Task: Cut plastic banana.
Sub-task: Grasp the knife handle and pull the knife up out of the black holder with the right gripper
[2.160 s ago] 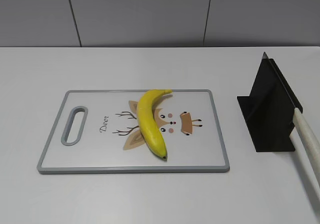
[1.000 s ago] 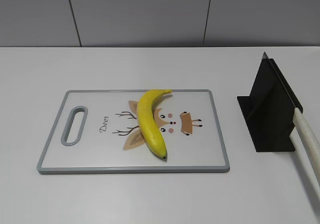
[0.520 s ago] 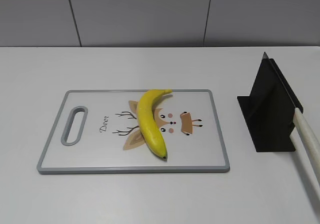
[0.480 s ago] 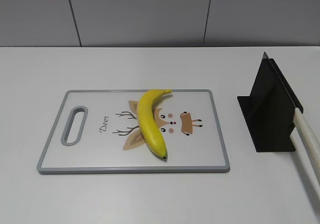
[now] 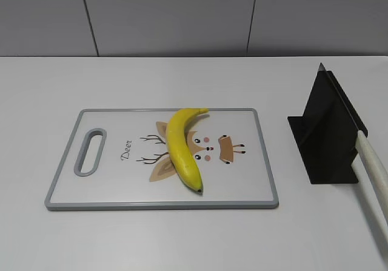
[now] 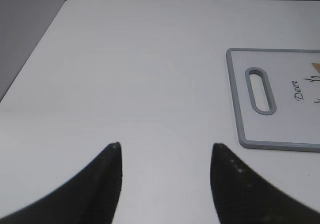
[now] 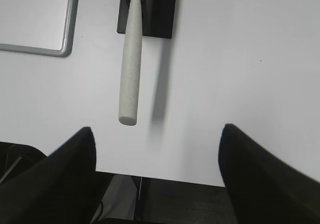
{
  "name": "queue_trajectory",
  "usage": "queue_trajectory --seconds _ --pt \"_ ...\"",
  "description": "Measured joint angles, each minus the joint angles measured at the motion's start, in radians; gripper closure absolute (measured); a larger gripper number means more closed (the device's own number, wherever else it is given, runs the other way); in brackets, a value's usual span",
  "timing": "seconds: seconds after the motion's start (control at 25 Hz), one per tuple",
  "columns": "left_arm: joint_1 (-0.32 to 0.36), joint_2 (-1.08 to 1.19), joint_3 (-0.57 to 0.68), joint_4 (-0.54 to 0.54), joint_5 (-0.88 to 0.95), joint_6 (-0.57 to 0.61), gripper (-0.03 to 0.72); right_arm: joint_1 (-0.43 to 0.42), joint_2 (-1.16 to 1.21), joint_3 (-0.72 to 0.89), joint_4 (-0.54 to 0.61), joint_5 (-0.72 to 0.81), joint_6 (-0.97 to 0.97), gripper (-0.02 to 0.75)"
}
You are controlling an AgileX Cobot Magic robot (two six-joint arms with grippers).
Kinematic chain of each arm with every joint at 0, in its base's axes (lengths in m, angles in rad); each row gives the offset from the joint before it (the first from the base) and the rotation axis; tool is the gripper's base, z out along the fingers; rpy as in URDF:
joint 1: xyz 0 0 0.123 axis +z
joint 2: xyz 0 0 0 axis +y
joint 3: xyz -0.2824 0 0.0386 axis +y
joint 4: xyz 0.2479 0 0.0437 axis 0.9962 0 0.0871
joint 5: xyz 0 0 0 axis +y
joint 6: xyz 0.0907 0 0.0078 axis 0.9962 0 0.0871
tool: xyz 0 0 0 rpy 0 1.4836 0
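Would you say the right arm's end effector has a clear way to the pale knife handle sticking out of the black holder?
Probably yes: the open right end effector hangs just behind the pale, rounded knife handle, which juts free of the black holder, with only bare table between.

On my exterior feed the plastic banana (image 5: 182, 148) looks smooth and glossy, a soft highlight running along its yellow skin. The cutting board (image 5: 162, 197) under it reads as hard plastic: a matt white face with printed artwork and a smooth grey rim. The table (image 5: 182, 77) is a plain white matt surface with only faint sheen. At the right of the frame, the knife stand (image 5: 327, 134) is flat matt black, sheet-like, possibly plastic or coated metal. The knife handle (image 7: 131, 58) in my right wrist feed looks pale, finely grainy and dull. Both hands' fingers (image 6: 107, 184) appear dark and matt.
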Motion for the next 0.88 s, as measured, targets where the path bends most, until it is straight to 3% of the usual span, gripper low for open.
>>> queue_trajectory --seconds 0.4,0.56,0.88 --pt "0.000 0.000 0.000 0.000 0.000 0.000 0.136 0.002 0.241 -0.034 0.108 -0.015 -0.019 0.150" --pt "0.000 0.000 0.000 0.000 0.000 0.000 0.136 0.046 0.322 -0.034 0.109 -0.074 -0.021 0.150" --pt "0.000 0.000 0.000 0.000 0.000 0.000 0.136 0.201 0.480 -0.035 -0.085 -0.144 0.182 0.151"
